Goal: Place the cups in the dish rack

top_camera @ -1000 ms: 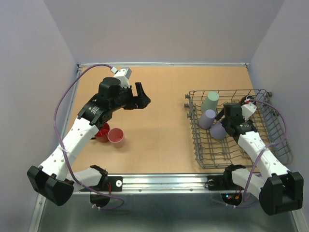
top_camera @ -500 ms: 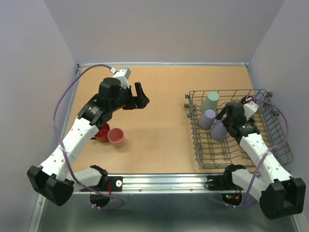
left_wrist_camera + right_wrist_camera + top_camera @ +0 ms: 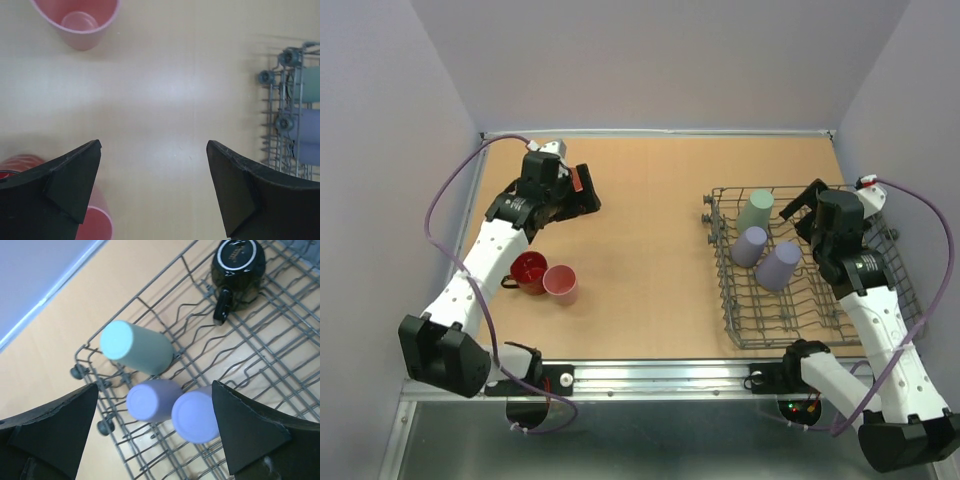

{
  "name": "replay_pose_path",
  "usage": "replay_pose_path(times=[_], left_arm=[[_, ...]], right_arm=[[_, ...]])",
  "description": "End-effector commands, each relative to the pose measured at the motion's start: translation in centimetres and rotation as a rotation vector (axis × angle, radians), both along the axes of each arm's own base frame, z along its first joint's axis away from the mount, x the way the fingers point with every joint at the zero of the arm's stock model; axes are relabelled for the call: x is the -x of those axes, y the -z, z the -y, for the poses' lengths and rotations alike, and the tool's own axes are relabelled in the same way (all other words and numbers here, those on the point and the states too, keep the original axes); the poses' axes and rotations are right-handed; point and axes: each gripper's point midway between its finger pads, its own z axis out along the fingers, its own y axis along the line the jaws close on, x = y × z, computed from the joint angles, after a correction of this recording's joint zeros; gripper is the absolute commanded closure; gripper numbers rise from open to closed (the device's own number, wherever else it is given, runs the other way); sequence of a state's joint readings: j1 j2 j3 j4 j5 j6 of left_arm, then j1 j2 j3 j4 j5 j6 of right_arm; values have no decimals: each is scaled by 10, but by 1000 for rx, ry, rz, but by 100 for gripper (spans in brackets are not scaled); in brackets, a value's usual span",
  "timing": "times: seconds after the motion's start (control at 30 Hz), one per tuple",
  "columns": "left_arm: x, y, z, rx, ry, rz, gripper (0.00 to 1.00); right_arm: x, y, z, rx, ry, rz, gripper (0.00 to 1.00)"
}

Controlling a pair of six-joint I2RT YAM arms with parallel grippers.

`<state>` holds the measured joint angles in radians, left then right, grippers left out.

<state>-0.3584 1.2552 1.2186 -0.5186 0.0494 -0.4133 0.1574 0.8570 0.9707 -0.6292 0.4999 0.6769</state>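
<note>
Four cups in the dish rack, three out on the table

The table [image 3: 650,200] has the grey dish rack [image 3: 723,285] on its right side. Both the left gripper [image 3: 154,146] and the right gripper [image 3: 154,386] have fingers wide apart, holding nothing. In the rack are the sage-green tumbler [image 3: 137,347], two lavender tumblers [image 3: 150,400] [image 3: 196,416] and the dark mug [image 3: 238,270], bottom up. The red mug [image 3: 529,271] sits just beside a pink cup [image 3: 561,284]; another pink cup [image 3: 75,20] stands apart.

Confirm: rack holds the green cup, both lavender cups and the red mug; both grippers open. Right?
Wrong mug: the right wrist view shows the dark mug in the dish rack; the red mug is out on the table. The green cup, two lavender cups and the open left gripper and right gripper are as stated.
</note>
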Motion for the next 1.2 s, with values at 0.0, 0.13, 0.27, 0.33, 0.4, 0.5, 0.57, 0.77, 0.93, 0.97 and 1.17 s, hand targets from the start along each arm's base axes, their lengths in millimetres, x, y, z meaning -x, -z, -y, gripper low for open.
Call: replay_pose_path(times=[0.0, 0.13, 0.27, 0.33, 0.4, 0.5, 0.57, 0.77, 0.93, 0.97, 1.17], left_arm=[[-26, 0, -25, 35, -85, 0, 2], [-58, 1, -47, 32, -157, -1, 2], [-86, 7, -75, 6, -232, -4, 2], [-97, 15, -84, 3, -250, -16, 2], [-111, 20, -93, 3, -267, -7, 2], [-129, 29, -101, -28, -281, -21, 2], [-140, 38, -103, -40, -287, -42, 4], [-156, 57, -96, -12, -273, -74, 20], [-164, 68, -94, -9, -264, -93, 84], [-164, 67, -94, -9, -263, -95, 88], [-164, 45, -85, 23, -212, -51, 100]], right_arm=[[6, -34, -18, -61, -98, 58, 0], [14, -47, -35, -120, -187, 90, 0], [22, -50, -50, -166, -262, 94, 0], [26, -50, -51, -171, -273, 86, 0], [28, -53, -52, -166, -282, 82, 0], [29, -56, -51, -138, -298, 63, 0], [28, -63, -49, -115, -297, 64, 0], [25, -70, -47, -89, -301, 58, 0], [25, -70, -43, -81, -283, 58, 0], [25, -70, -44, -81, -284, 57, 0], [25, -84, -38, -80, -246, 100, 0]])
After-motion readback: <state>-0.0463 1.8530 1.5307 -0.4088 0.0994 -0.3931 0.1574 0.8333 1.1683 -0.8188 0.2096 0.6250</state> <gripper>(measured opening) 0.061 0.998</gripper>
